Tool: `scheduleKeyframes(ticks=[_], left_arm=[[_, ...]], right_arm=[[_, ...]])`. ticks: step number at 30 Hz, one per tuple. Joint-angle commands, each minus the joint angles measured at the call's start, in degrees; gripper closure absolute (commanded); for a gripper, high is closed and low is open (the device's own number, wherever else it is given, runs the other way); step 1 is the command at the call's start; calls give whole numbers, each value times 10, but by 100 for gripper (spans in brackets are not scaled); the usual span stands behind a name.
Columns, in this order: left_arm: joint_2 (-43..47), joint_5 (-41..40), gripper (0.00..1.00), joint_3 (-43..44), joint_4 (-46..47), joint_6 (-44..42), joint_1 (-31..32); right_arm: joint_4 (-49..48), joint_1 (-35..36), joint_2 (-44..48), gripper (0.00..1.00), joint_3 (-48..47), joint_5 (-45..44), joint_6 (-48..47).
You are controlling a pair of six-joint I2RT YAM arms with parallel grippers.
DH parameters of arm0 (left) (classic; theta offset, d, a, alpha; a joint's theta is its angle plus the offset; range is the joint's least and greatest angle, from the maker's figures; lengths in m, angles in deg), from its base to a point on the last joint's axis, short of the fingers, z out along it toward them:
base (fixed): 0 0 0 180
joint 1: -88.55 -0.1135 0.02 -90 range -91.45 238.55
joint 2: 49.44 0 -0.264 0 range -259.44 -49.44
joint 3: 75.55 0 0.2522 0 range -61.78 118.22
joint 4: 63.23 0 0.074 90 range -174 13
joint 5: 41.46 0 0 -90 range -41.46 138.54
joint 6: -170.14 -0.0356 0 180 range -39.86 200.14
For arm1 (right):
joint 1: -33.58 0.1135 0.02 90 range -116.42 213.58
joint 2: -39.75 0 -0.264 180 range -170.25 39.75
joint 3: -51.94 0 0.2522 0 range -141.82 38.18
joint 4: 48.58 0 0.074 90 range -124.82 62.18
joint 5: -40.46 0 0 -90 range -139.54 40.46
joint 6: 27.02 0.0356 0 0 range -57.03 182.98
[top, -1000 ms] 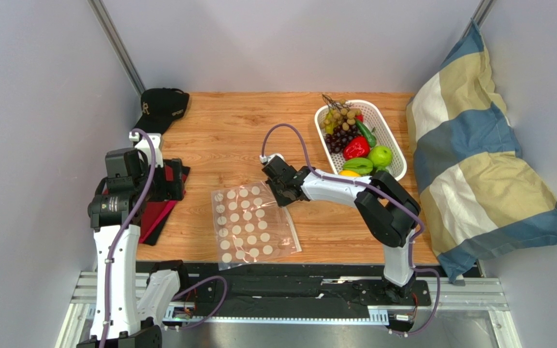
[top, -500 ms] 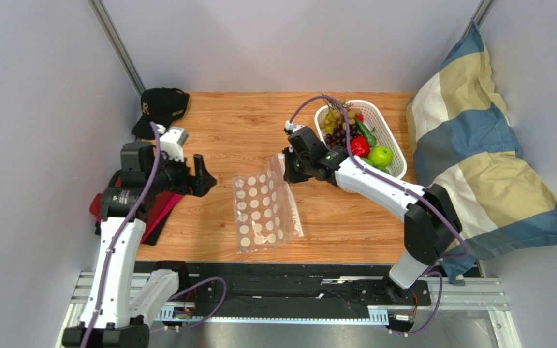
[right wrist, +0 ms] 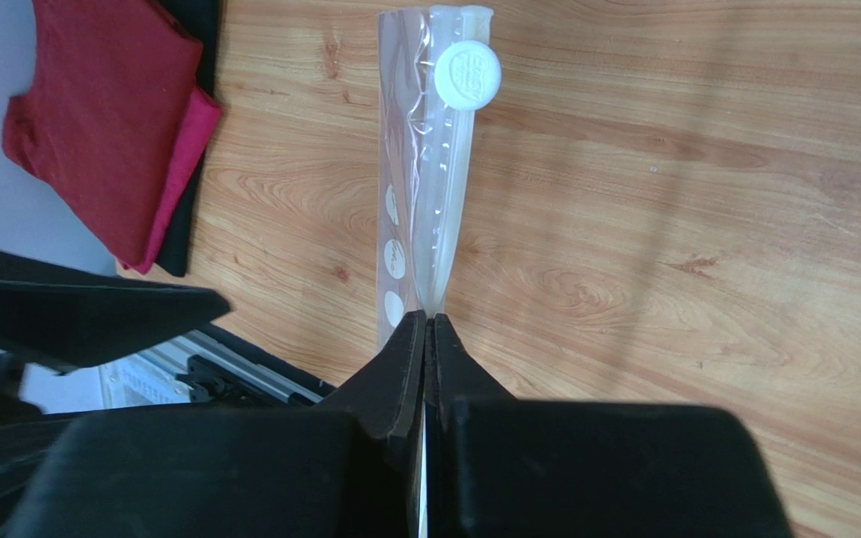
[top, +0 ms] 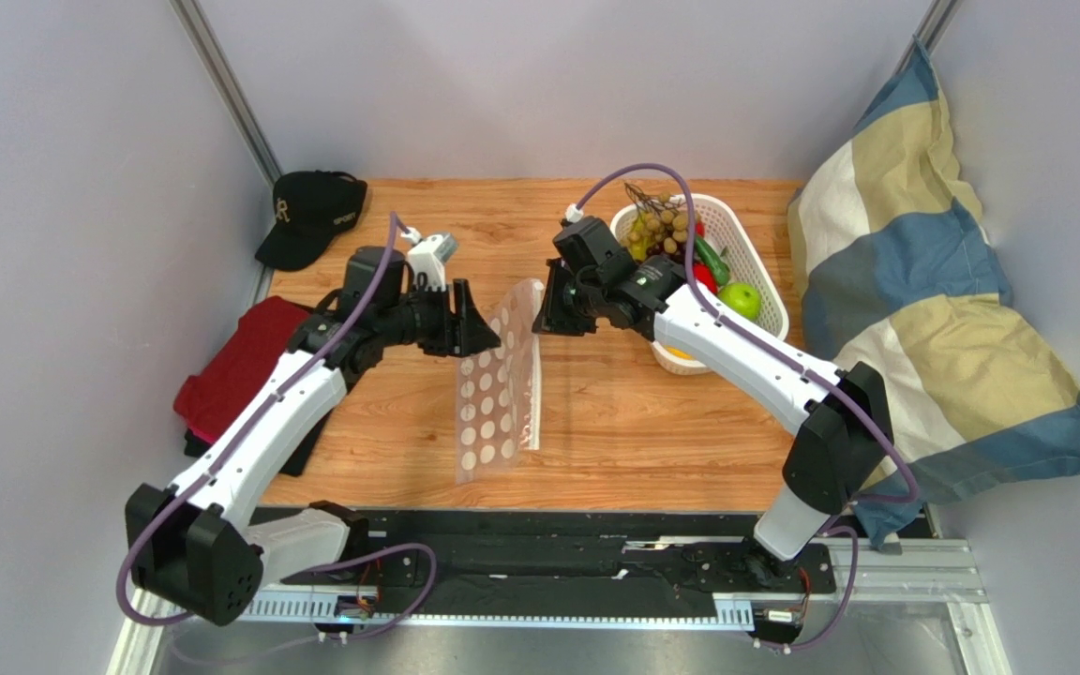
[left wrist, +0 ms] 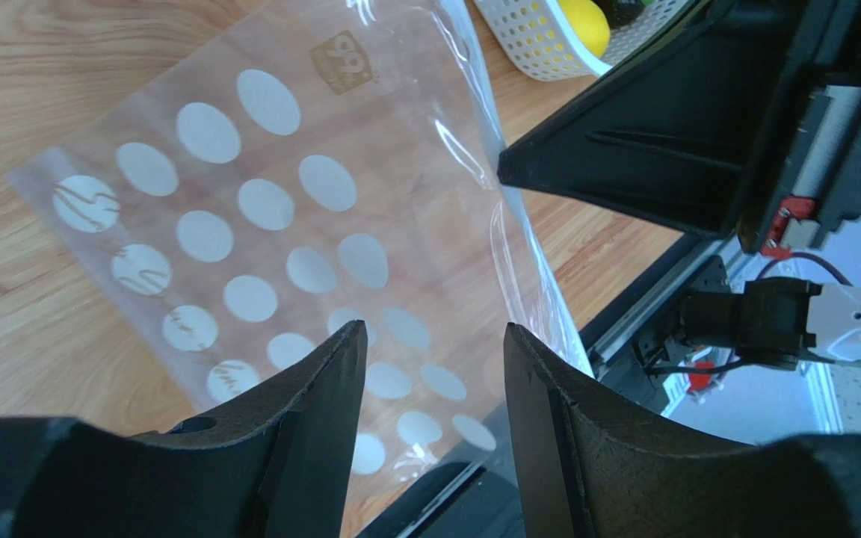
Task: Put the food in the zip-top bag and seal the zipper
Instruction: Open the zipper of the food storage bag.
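Bag-opening step: right gripper (top: 549, 312) pinches the zip-top bag's (top: 497, 401) upper edge, holding it lifted edge-on over the table (top: 433, 225). Left gripper (top: 482, 321), jaws spread, hovers just beside the bag. Food (top: 661, 232) lies in the white basket (top: 768, 288). Next, the left likely needs to pinch the opposite lip.

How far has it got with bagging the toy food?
Early. Done: the right tool is shut on one edge of the zip-top bag, holding it up. In hand: the left tool, open, is beside the bag, perhaps to spread its mouth. Left: the food lies in the white basket, so filling and sealing remain.
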Motion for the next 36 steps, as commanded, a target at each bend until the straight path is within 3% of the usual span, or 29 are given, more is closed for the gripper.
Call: scheduleKeyframes(ticks=[1,8,13,18,19,22,23,26,30,32,36], left_arm=[[-37,8,43,1,102,55,42],[-75,-1,38,6,139,72,89],[-106,-62,38,20,122,62,119],[-132,-92,44,29,111,64,130],[-136,-89,47,28,114,65,130],[-141,-84,72,26,123,71,130],[-139,-78,96,25,129,74,130],[-127,-28,100,9,165,97,123],[-112,145,100,-40,303,187,76],[-109,187,100,-66,389,249,59],[-104,239,100,-88,497,329,32]], right_arm=[[41,2,-9,100,-34,-19,46],[50,6,-13,100,-38,-45,59],[64,14,-13,100,-49,-62,69],[73,19,-10,100,-53,-68,84],[73,20,-10,100,-52,-68,83],[75,19,-11,100,-54,-68,83],[75,19,-11,100,-54,-70,81],[53,17,-8,99,-51,-46,41],[4,-19,11,77,-42,73,-38],[-21,-42,29,66,-29,125,-76],[-94,-137,76,47,39,324,-97]])
